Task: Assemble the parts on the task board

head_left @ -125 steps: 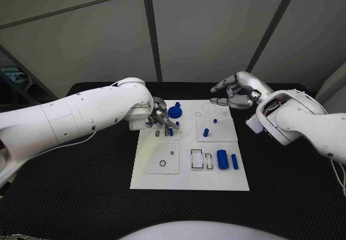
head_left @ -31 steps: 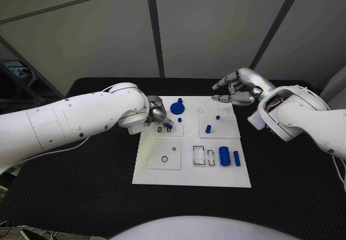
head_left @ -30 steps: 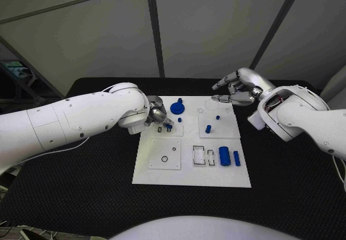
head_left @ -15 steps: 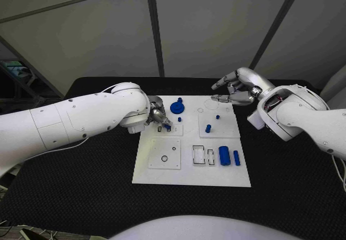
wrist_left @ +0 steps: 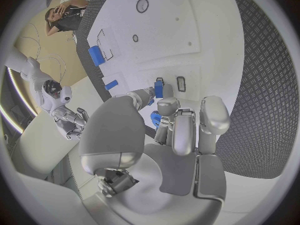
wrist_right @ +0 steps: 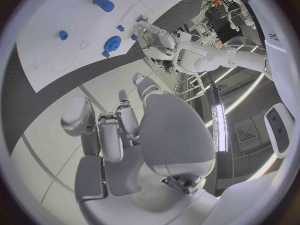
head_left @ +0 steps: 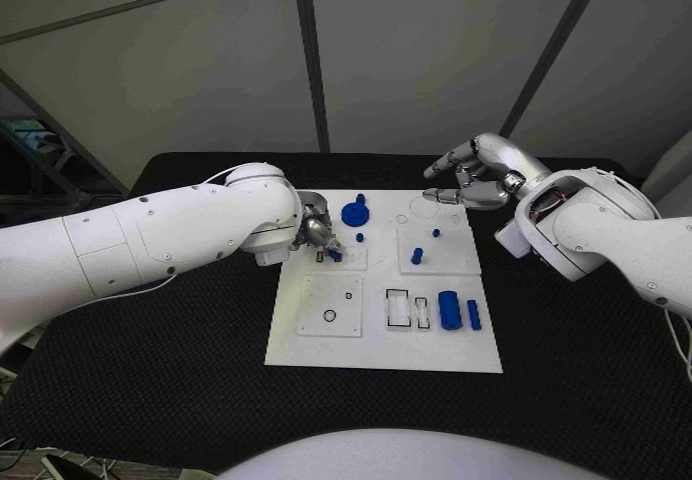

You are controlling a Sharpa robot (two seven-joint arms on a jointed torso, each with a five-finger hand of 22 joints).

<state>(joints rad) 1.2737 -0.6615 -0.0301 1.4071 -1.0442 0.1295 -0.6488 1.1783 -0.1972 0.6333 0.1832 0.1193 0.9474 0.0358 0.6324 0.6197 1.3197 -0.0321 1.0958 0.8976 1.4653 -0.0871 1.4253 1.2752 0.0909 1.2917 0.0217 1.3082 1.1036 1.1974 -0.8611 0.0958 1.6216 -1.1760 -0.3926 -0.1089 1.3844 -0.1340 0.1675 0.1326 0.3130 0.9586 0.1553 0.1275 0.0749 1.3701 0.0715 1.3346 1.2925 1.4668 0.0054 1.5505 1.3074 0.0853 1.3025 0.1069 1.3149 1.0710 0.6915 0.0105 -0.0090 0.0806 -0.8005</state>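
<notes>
Head view: the white task board (head_left: 378,350) lies mid-table, carrying a blue round part (head_left: 353,214), a thick blue cylinder (head_left: 447,311) and small pegs. The left hand (head_left: 315,234) sits over the board's far-left corner; the left wrist view reveals its fingertips pinching a small blue part (wrist_left: 158,89) beside a slot. The right hand (head_left: 479,182) hovers beyond the board, curled and empty.
</notes>
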